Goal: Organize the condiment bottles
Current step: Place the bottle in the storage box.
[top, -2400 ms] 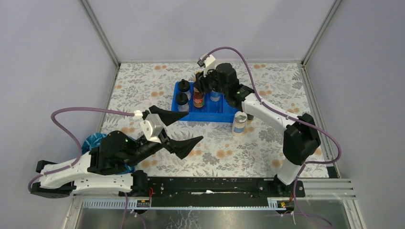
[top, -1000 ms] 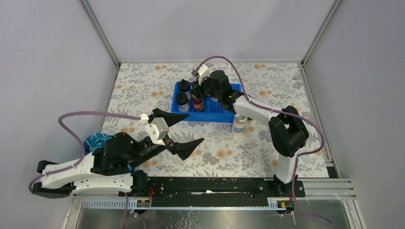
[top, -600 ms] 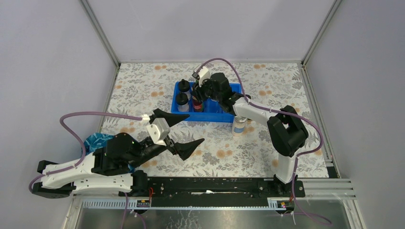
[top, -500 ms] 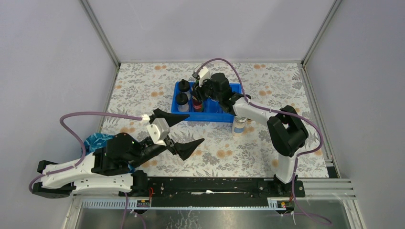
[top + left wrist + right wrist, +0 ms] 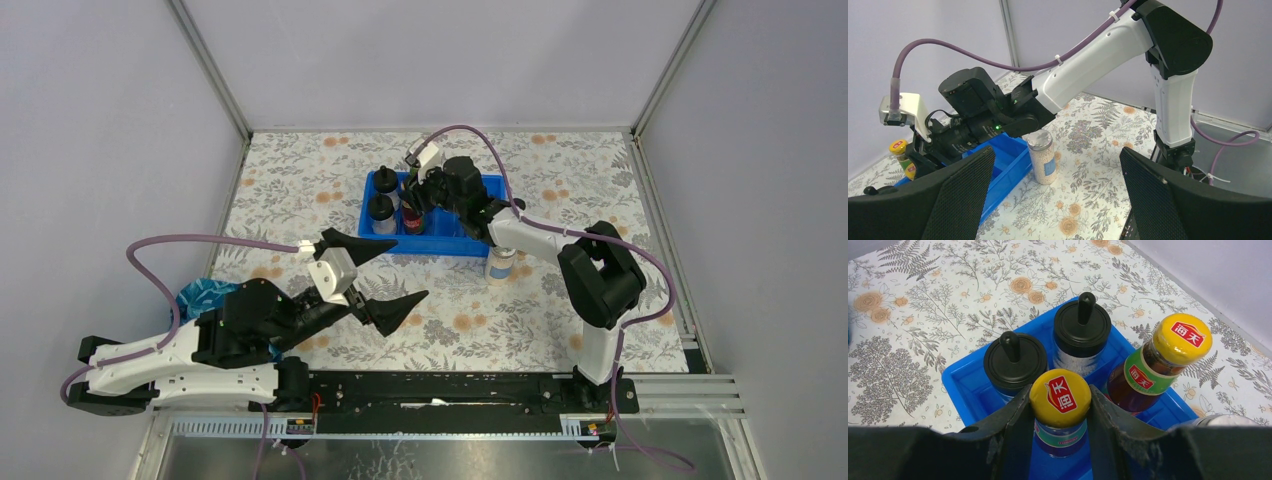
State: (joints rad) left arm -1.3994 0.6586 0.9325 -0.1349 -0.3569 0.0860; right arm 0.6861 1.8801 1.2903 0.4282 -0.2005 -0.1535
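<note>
My right gripper [image 5: 414, 203] is shut on a yellow-capped bottle [image 5: 1060, 391], which stands inside the blue tray [image 5: 440, 246]; its fingers [image 5: 1013, 425] press the cap from both sides. A second yellow-capped bottle [image 5: 1182, 338] stands behind it, and two black-domed bottles [image 5: 1015, 360] [image 5: 1082, 327] stand to its left. A silver-lidded jar [image 5: 499, 264] stands on the table just in front of the tray; it also shows in the left wrist view [image 5: 1042, 157]. My left gripper [image 5: 385, 275] is open and empty, close to the tray's front edge. The tiny black-capped bottles are hidden.
A silver lid edge [image 5: 1223, 421] shows at the lower right of the right wrist view. A blue-green cloth [image 5: 195, 296] lies behind my left arm. The right arm [image 5: 1088, 70] reaches over the tray. Walls enclose the flowered table on three sides.
My right gripper has carried the yellow-capped bottle left and down into the tray beside the black-domed bottles, then stayed still. My left arm has shifted slightly to the right.
</note>
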